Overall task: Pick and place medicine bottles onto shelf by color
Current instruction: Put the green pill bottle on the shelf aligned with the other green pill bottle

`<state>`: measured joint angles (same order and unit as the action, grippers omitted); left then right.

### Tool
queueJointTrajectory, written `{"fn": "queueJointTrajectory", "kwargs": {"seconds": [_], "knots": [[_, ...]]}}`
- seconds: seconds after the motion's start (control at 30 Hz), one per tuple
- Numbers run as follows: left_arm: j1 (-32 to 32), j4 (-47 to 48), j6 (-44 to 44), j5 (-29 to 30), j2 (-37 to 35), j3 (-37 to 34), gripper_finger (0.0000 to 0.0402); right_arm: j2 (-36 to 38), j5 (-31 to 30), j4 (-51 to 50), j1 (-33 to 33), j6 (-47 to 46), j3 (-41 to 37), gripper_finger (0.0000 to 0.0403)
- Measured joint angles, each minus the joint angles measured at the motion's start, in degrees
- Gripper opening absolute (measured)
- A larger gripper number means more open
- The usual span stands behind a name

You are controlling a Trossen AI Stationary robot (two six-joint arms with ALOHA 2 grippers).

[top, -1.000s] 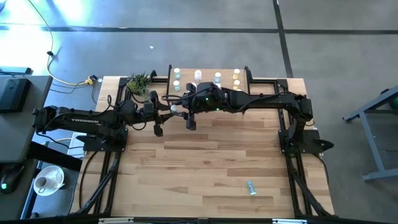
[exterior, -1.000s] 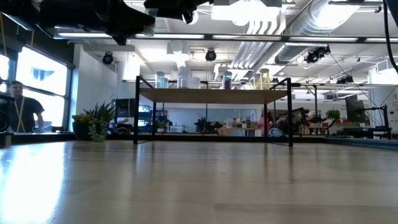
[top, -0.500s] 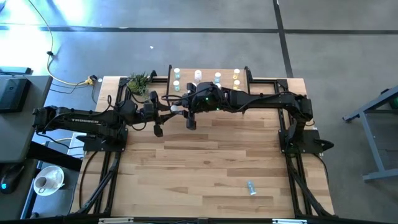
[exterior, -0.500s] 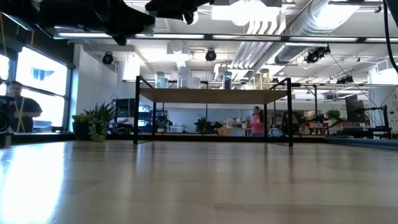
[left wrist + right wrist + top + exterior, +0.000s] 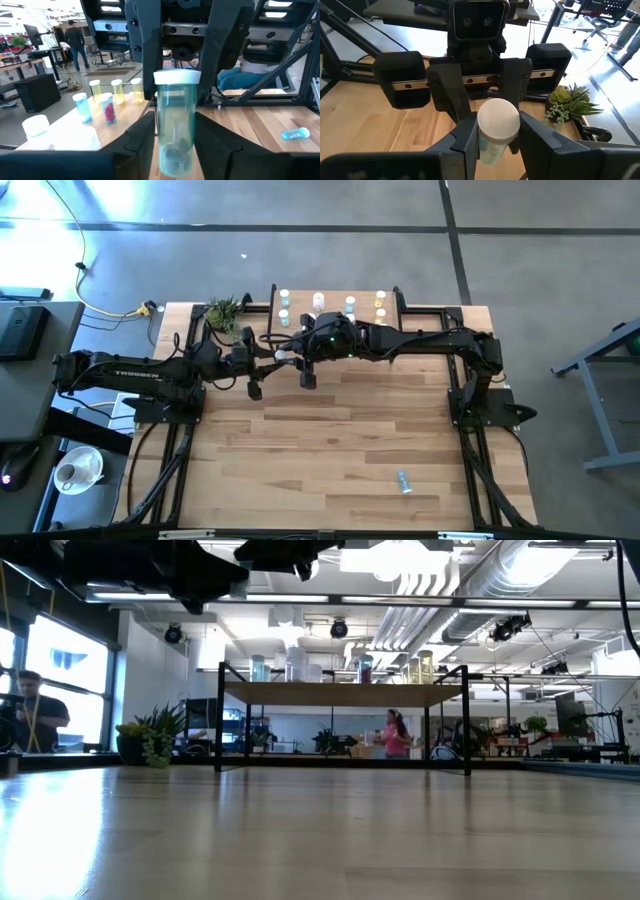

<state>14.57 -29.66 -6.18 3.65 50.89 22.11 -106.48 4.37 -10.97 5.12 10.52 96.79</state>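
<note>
Honestly, teal bottle (image 5: 174, 137) mid-handoff above the table, in front of the shelf (image 5: 335, 305) | left gripper (image 5: 172, 150) and right gripper (image 5: 492, 145) both pinch it | looks light, stiff, slick plastic | grab mid-body, below the white cap (image 5: 498, 119).

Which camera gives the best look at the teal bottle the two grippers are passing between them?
The left wrist view: the teal bottle stands upright there, cap to base, between the grippers' fingers. The right wrist view shows mainly its white cap. The high view shows only a pale speck between the arms. The low view shows only its teal lower end.
</note>
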Motion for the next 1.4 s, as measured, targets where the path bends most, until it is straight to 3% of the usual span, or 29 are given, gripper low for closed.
{"fn": "queueJointTrajectory", "kwargs": {"seconds": [0.4, 0.9, 1.07, 1.4], "knots": [[0.00, 2.64, -0.01, 3.67, -2.04, 0.00, 0.0197, -0.04, 0.19, -0.08, 0.57, -0.04, 0.00, 0.0103], [0.04, 5.08, 0.04, 4.56, -3.21, 0.00, 0.0219, -0.04, 0.06, 0.50, 0.99, -0.13, 0.00, 0.0103], [0.04, 5.98, 0.01, 6.06, -3.23, 0.00, 0.0226, 0.17, -4.85, 0.17, 1.22, 0.15, 0.00, 0.0103], [0.02, 7.24, 0.18, 9.70, -5.56, 0.00, 0.0234, 1.49, -5.32, -1.00, 3.47, -0.64, 0.00, 0.0103]]}}
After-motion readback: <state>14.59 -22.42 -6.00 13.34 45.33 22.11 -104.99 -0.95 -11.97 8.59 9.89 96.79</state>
